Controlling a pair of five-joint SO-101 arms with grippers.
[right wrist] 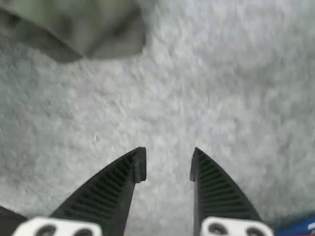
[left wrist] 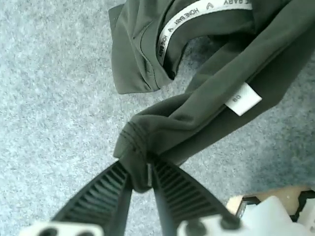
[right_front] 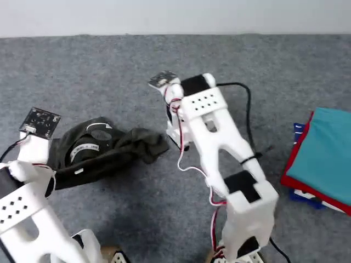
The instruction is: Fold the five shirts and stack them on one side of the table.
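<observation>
The fuzzy grey desk (right_front: 109, 60) had a neat folded stack (right_front: 323, 159), teal on top, sitting at its right edge. Left of centre the soft dark olive shirt (right_front: 104, 145) lay crumpled. The left gripper (left wrist: 140, 182) was pinched on a bunched corner and the right gripper (right wrist: 167, 167) was spread open over bare desk nearby, so I'd guess flattening was next and needed a second corner grabbed.

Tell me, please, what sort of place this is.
Probably a robot lab workbench: white robot arms, a grey felt-like table cover, a crumpled dark shirt, folded shirts stacked at one edge.
</observation>
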